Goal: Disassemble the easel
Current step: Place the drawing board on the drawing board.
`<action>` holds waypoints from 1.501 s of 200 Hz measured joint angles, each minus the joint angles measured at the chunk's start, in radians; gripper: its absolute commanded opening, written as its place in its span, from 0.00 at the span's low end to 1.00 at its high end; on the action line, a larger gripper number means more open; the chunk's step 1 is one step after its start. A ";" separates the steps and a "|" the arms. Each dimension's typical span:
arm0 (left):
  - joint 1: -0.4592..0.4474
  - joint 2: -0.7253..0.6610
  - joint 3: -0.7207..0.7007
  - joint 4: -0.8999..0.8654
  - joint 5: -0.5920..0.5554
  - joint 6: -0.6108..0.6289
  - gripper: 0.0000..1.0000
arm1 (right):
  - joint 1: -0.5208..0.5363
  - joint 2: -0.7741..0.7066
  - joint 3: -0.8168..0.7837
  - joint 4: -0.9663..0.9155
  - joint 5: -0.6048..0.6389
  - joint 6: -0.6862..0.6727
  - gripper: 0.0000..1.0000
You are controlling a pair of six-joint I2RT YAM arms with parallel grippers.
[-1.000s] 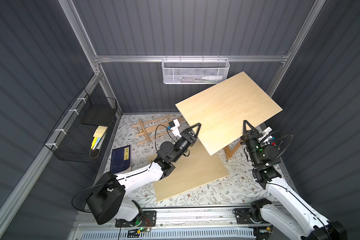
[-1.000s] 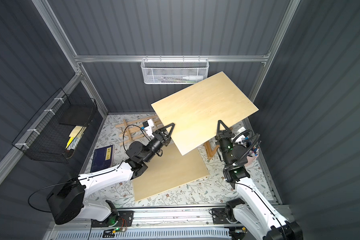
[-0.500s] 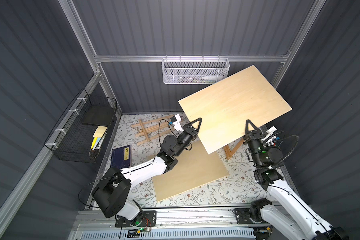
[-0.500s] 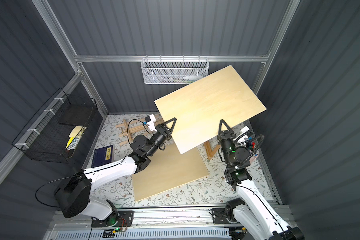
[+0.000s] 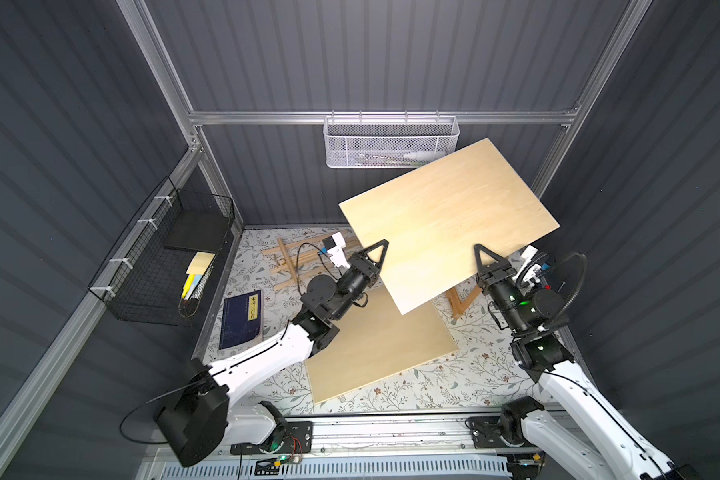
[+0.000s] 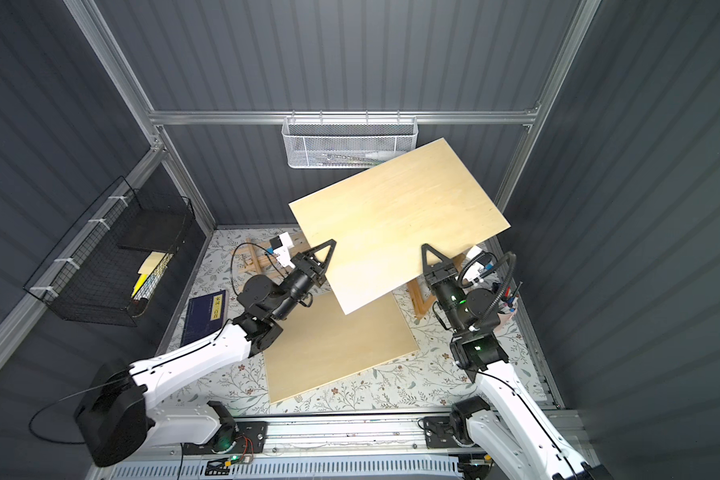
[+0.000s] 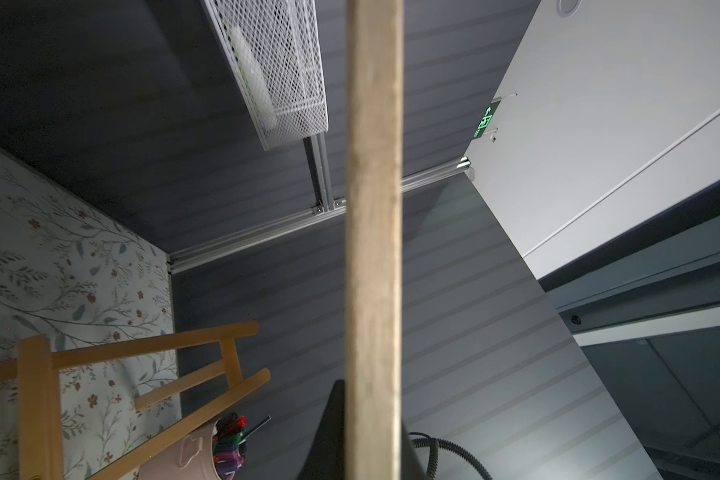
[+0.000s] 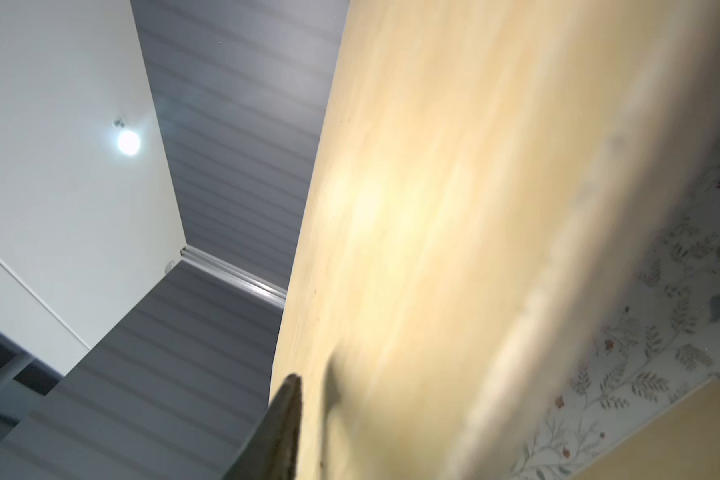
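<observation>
A pale wooden board (image 5: 445,220) hangs tilted above the table in both top views. My left gripper (image 5: 382,250) is shut on its left edge; in the left wrist view the board's edge (image 7: 374,208) runs up from between the jaws. My right gripper (image 5: 479,252) sits at the board's near right edge, open: in the right wrist view a dark fingertip (image 8: 291,395) stands just off the blurred board face (image 8: 454,208); the other finger is hidden. A folded easel frame (image 5: 296,262) lies at the back left. Another easel frame (image 5: 460,301) lies under the board at the right.
A second board (image 5: 379,345) lies flat on the floral table top. A dark blue book (image 5: 242,320) lies at the left. A pink cup of pens (image 6: 508,307) stands by the right arm. A black wire basket (image 5: 163,266) and a white mesh basket (image 5: 391,143) hang on the walls.
The right gripper has opened off the board's edge. The board rose with both arms, then its far right corner sank and swung slightly left. The left gripper keeps its grip.
</observation>
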 measured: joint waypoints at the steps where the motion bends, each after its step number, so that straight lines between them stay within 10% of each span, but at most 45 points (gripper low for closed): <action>1: 0.001 -0.005 -0.002 -0.003 0.000 0.002 0.00 | 0.000 0.000 0.003 -0.004 -0.004 -0.008 0.57; 42: 0.084 -0.255 -0.072 -0.194 -0.004 0.068 0.00 | 0.001 0.003 0.071 -0.138 -0.126 -0.130 0.82; 138: 0.115 -0.626 -0.025 -0.889 -0.214 0.298 0.00 | 0.001 0.045 0.109 -0.571 -0.066 -0.458 0.88; 300: 0.113 -0.301 0.421 -1.372 0.034 0.455 0.00 | 0.010 0.169 -0.036 -0.548 0.041 -0.586 0.88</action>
